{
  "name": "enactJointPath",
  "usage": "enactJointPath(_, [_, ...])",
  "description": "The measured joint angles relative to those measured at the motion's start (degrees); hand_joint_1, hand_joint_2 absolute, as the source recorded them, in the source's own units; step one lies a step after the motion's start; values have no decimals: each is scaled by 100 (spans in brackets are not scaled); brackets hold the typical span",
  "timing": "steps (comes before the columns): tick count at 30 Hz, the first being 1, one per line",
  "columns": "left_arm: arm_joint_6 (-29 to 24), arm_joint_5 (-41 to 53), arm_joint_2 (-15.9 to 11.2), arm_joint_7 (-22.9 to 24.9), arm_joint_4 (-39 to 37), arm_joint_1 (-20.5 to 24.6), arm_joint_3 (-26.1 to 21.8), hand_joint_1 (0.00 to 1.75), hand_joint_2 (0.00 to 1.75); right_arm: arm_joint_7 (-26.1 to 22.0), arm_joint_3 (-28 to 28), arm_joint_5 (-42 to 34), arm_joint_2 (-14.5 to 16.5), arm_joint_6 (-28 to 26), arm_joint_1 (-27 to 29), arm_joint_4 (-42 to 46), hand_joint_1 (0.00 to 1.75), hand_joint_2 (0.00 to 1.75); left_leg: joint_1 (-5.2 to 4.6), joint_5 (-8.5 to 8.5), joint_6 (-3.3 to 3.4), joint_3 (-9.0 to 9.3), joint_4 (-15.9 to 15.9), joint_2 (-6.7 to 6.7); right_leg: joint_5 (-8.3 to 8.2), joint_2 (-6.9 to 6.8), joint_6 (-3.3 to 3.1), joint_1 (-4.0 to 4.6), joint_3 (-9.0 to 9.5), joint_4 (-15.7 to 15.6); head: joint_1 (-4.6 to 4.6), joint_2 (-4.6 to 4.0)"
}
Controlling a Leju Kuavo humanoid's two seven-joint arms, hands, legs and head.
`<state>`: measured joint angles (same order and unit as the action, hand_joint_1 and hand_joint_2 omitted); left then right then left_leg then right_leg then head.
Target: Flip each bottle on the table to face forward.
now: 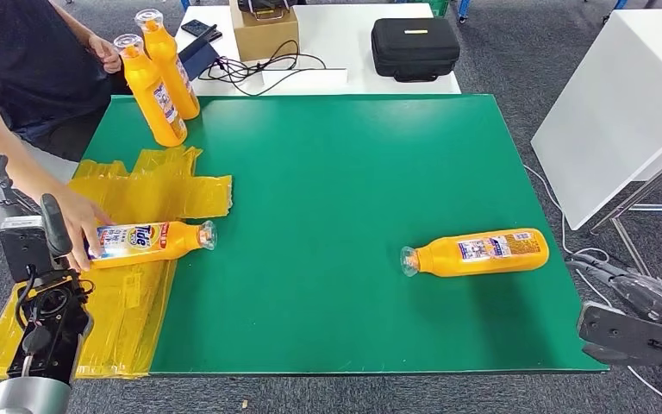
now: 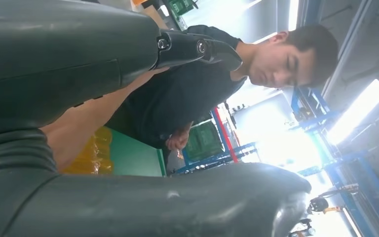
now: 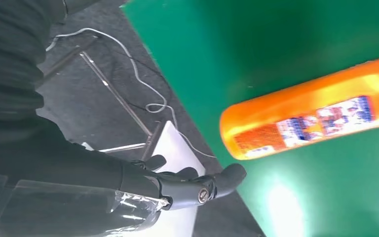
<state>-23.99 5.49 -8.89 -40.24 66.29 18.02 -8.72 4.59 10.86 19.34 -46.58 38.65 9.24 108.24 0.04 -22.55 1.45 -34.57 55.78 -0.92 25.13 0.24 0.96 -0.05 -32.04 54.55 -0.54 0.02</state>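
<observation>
- The fingers [image 3: 227,178] of the right hand [image 3: 187,185] are apart and hold nothing, near the orange plastic bottle [image 1: 476,253] lying on the green table mat [image 1: 336,172].
- Left hand [image 2: 128,74] — fingers spread, empty.
- A person's hand [image 1: 82,220] touches the Tide bottle [image 1: 146,241] on the yellow plastic sheet [image 1: 177,194].
- Two orange bottles [image 1: 159,82] stand at the far-left corner.

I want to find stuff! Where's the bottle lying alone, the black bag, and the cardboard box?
lone lying bottle [image 1: 483,252], head view, label on its side.
black bag [image 1: 415,47], head view, top panel.
cardboard box [image 1: 264,34], head view, front face.

Two orange bottles [image 1: 476,253] [image 1: 149,241] lie flat; two [image 1: 161,73] stand.
</observation>
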Motion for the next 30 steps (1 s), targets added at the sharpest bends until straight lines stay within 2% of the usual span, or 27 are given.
enactJointPath(3, [-1,-72,-35,1,33,-59,17,0,0,138,248,-169,-622,2,-165,-164,0,175,-7,-1,1,-3,-2,10,-1,15,2,-3,0,2,2,0])
enactJointPath(5, [9,-76,-37,0,53,-79,41,0,0,150,110,-41,-958,29,-814,-509,0,175,-9,-4,4,5,-2,40,-4,44,3,-3,-1,1,3,0])
enactJointPath(8, [39,-70,-9,0,54,-42,112,0,0,63,-598,305,-1232,115,-2065,-1224,0,175,-9,-4,9,16,0,66,-12,61,6,-4,1,0,4,0])
enactJointPath(11, [45,-70,28,0,40,57,195,0,0,-33,-1370,600,-1302,107,-3022,-1900,0,175,-8,3,15,18,2,53,-17,50,6,-2,7,0,4,0])
enactJointPath(13, [39,-68,57,0,10,131,248,0,0,-157,-1850,835,-1259,-59,-3502,-2390,0,175,-7,5,16,16,2,42,-17,41,6,0,9,1,2,0])
enactJointPath(17, [2,-10,151,0,-111,345,369,0,0,-495,-2724,1481,-969,-897,-4208,-3531,0,175,0,6,17,15,2,40,-17,40,6,5,12,2,4,0])
enactJointPath(22, [-27,41,327,0,-267,527,503,0,0,-787,-3344,2193,-283,-1516,-4759,-4947,0,175,2,5,18,14,3,44,-17,43,6,4,8,3,1,0])
enactJointPath(25, [-12,35,397,0,-349,622,556,0,0,-1022,-3629,2428,70,-1420,-5098,-5620,0,175,2,6,18,14,3,44,-17,42,6,3,7,4,0,0])
enactJointPath(30, [61,-126,380,0,-403,678,580,0,0,-1419,-4087,2478,293,-581,-5794,-6165,0,175,2,7,18,9,2,42,-17,41,5,5,5,8,1,0])
